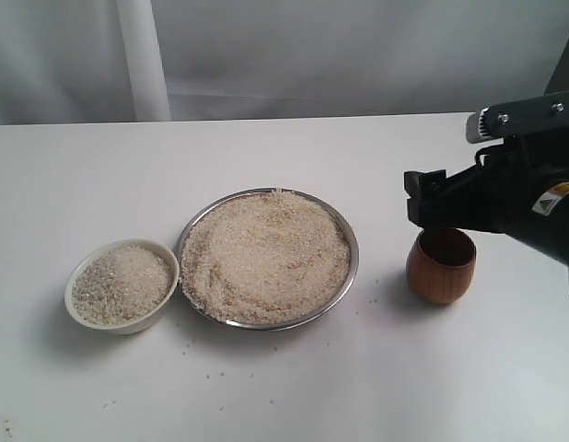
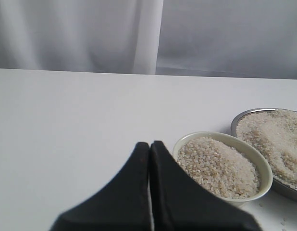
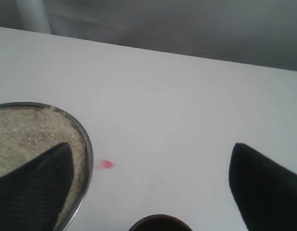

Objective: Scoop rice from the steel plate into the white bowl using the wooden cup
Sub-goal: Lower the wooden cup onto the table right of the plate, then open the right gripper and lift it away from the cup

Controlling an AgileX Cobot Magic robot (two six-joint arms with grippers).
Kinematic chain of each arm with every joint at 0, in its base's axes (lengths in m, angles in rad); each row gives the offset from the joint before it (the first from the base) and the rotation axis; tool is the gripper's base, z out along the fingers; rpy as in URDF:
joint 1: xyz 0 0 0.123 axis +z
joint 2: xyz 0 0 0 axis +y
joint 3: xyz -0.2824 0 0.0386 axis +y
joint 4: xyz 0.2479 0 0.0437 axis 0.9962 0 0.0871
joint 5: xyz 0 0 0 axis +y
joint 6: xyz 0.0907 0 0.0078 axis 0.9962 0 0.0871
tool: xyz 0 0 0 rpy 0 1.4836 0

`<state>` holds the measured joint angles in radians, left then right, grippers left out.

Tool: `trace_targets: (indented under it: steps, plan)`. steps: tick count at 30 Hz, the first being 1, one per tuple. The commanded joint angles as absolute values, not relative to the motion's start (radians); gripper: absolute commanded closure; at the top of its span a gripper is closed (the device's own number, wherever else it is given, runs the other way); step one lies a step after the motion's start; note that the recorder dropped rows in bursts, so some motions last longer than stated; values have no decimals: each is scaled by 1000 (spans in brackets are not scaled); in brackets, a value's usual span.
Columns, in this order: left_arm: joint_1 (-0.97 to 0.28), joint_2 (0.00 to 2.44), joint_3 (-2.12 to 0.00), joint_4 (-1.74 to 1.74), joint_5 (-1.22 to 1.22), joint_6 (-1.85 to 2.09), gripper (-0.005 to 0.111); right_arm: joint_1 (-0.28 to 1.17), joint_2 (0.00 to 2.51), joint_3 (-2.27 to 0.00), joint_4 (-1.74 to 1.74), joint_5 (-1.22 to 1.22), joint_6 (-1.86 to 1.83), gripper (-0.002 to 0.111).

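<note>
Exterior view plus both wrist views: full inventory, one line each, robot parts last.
steel plate: 1, silver, mid-table
white bowl: 1, cream, just left of the steel plate
rice: 2 heaps, pale beige, in plate and bowl; stray grains on the table
wooden cup: 1, reddish-brown, upright, right of the plate
red speck: 1, red, on the table by the plate rim
table: 1, white
curtain: 1, grey-white, behind
left gripper: 1, black, shut, near the bowl
right gripper: 1, black, open, above the cup
</note>
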<state>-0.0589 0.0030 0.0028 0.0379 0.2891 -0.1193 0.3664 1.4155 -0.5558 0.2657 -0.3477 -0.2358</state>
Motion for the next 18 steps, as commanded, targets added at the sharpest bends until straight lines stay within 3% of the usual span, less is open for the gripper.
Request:
trace_targets:
  steps: [1,10,18]
  plan:
    - [-63,0,0,33,285,-123,107,371,1279,-531,179,-266,-228,45]
    - [-63,0,0,33,285,-122,107,439,949,-418,127,-285,-174,106]
    - [-63,0,0,33,285,-124,107,511,673,-330,119,-274,-74,108]
